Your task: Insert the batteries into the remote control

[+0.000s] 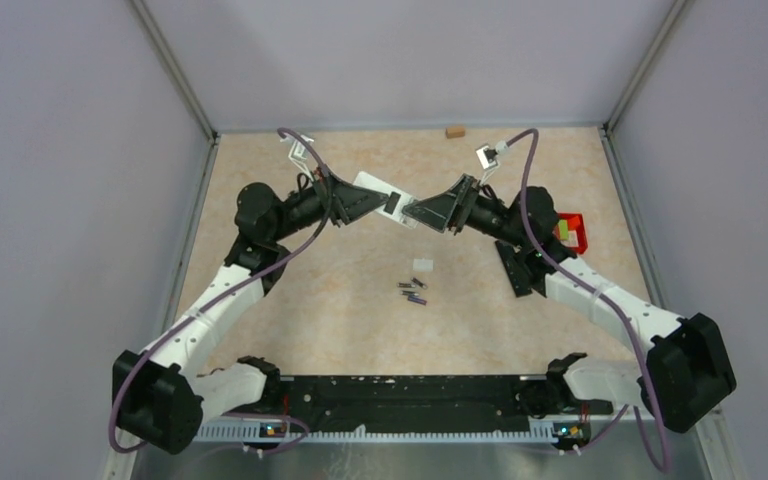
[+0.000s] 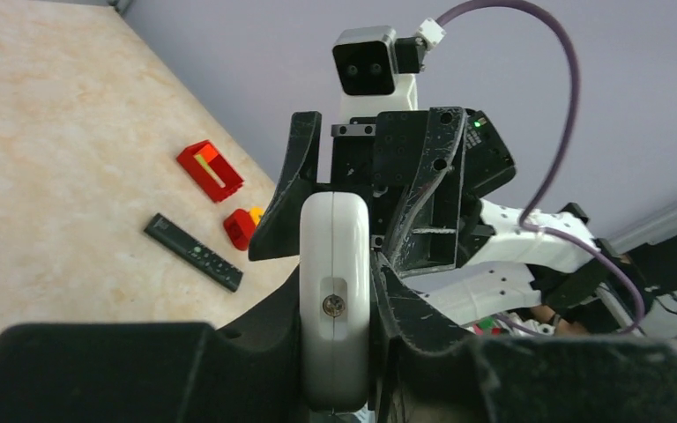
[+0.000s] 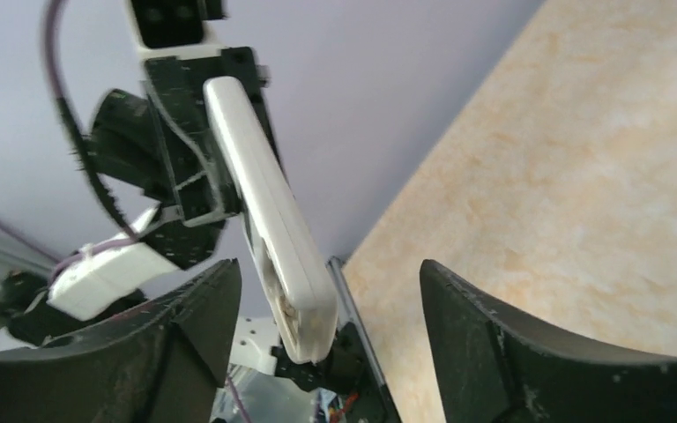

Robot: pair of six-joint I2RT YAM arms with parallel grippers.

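Note:
A white remote control [image 1: 392,201] hangs in the air between my two grippers. My left gripper [image 1: 375,203] is shut on it; in the left wrist view the remote [image 2: 335,264] stands edge-on, clamped between my fingers, a screw showing. My right gripper [image 1: 415,212] is open, its jaws wide around the remote's other end [image 3: 269,229], which sits nearer the left finger [image 3: 189,339] without clear contact. An open recess shows on that end. Several batteries [image 1: 414,290] lie on the table below, near a small white cover [image 1: 422,265].
A black remote [image 1: 513,268] lies under my right arm, also in the left wrist view [image 2: 192,252]. A red box [image 1: 572,232] sits right of it, with a small red and yellow piece [image 2: 242,227]. A brown block [image 1: 453,131] lies by the back wall.

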